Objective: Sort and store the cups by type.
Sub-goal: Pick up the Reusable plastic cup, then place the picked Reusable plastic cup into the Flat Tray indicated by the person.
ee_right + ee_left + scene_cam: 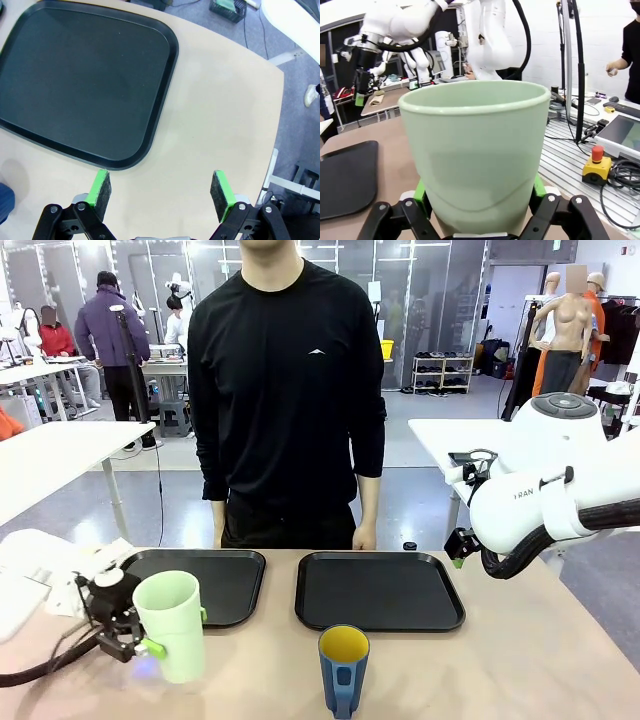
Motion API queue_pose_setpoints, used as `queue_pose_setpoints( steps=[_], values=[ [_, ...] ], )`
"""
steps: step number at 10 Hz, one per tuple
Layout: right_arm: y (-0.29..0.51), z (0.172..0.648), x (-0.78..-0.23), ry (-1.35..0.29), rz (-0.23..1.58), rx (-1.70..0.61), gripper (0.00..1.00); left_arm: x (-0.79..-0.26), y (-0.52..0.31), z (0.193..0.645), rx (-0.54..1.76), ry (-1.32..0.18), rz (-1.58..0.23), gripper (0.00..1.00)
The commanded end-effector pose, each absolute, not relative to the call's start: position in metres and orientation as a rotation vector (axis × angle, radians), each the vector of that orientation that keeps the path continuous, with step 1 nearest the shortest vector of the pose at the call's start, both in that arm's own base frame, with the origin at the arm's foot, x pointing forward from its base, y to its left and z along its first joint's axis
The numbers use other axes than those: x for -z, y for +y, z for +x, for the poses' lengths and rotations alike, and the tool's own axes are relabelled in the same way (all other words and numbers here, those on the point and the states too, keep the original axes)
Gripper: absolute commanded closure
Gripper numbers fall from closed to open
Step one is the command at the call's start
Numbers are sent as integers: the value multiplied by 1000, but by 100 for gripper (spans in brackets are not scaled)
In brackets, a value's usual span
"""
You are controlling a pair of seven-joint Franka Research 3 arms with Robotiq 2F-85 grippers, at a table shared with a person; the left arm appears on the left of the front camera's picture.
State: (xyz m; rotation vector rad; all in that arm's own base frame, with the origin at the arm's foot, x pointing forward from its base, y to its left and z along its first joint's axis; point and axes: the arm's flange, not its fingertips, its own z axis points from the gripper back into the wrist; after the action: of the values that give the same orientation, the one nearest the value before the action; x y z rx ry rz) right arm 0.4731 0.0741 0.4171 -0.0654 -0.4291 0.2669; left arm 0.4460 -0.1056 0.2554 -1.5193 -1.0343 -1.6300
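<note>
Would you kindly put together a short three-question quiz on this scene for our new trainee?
1. True or false: the right gripper is shut on the short dark blue mug with the yellow inside.
2. Pick one: what is the left gripper clamped on? A) the tall pale mint-green plastic tumbler; B) a white cloth; C) nothing.
3. Count: how many cups stand on the right-hand black rectangular tray?

Key: 1 false, it is open and holds nothing; 2 A; 3 zero.
</note>
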Motion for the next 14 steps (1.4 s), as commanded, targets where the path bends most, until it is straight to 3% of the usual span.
queue_pose_setpoints(
  steps=[1, 14],
  values=[
    [73, 473, -417, -430, -65, -265, 0, -284, -89, 432, 1596, -1074, -1498, 73],
    [73, 473, -417, -430, -65, -265, 0, -294, -79, 442, 1589, -1067, -1476, 73]
  ],
)
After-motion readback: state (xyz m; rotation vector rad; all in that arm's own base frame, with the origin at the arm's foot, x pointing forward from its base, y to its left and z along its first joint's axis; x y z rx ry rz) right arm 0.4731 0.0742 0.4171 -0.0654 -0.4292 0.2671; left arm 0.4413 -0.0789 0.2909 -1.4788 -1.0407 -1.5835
